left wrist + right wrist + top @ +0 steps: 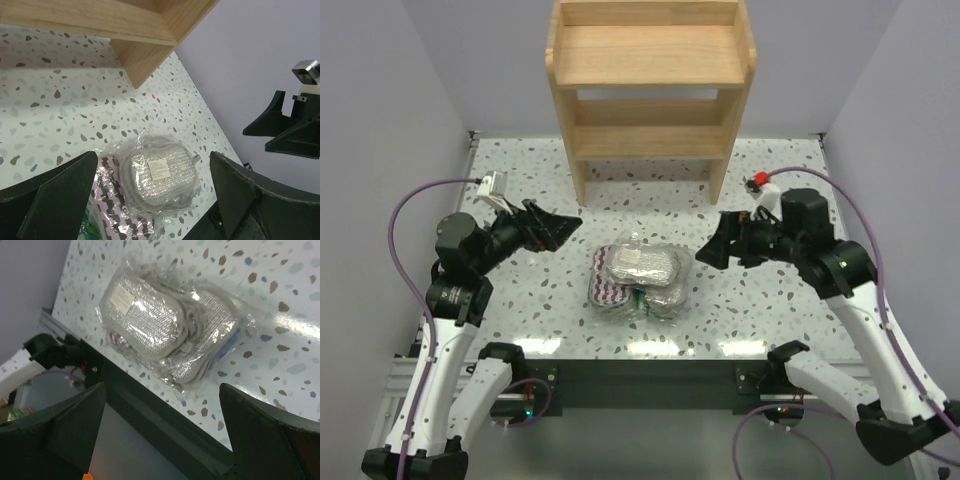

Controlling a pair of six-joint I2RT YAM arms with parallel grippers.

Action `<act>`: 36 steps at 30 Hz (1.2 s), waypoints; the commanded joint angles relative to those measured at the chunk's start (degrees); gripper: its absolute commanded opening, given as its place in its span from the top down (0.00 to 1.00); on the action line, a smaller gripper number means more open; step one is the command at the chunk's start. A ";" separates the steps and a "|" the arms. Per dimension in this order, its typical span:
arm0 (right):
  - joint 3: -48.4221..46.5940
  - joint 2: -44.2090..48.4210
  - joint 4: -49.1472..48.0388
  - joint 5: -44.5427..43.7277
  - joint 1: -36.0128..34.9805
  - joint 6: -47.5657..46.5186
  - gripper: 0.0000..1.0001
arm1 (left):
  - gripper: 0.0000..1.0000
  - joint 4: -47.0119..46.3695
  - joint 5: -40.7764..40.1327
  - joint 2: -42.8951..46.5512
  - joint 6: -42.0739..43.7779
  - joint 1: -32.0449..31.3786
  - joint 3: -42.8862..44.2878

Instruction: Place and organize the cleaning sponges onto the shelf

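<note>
Black left fingers (47,202) stand spread as wide as they go, with nothing between them. The right fingers (55,430) are spread just as wide and are equally empty. Both pairs hang above the table (790,185), one on each side of the cleaning sponges (638,280) and pointed in at them, neither touching the wrapping.

The sponges lie in one heap in the middle of the table, a short way in front of the shelf. On top is a silvery-grey oval pad (159,172) in crinkled clear plastic. Under it, on the left arm's side, is a purple-and-white zigzag pad (607,292), and a sliver of green packaging (640,298) peeks out below. The pieces overlap, so how many are in the heap cannot be counted.

The shelf (650,60), of pale wood, stands at the far side of the table, and both tiers that show are bare.

Judged from this, no part of the task is done. No sponge is on the shelf and none is gripped. Each one has to be picked from the heap, carried across and set in order.
</note>
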State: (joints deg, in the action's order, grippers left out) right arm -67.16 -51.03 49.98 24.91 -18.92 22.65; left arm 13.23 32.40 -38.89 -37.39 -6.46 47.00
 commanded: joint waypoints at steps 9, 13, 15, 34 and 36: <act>8.08 -4.79 -12.86 -15.58 -15.97 14.95 0.05 | 0.01 9.00 -1.55 -2.15 2.67 -0.22 -0.51; 13.00 -2.33 -17.27 -18.84 -16.85 21.01 0.05 | 0.02 8.57 -0.59 -2.50 2.41 -0.22 -2.35; 14.07 -3.37 -19.12 -17.62 -17.29 22.69 0.05 | 0.02 7.86 -0.41 -2.76 1.97 -0.40 -3.41; 23.74 -10.93 -36.88 -12.25 -17.73 29.90 0.12 | 0.02 6.98 0.03 -2.68 1.88 -0.75 -5.43; 24.35 -11.73 -37.84 -11.81 -17.73 30.17 0.14 | 0.02 6.98 0.03 -2.50 1.97 -0.84 -5.34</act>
State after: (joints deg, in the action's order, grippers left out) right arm -43.44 -61.89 17.56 11.14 -36.38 51.05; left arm 21.06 31.33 -41.98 -36.23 -6.92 42.09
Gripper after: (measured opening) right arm 0.874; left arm 0.977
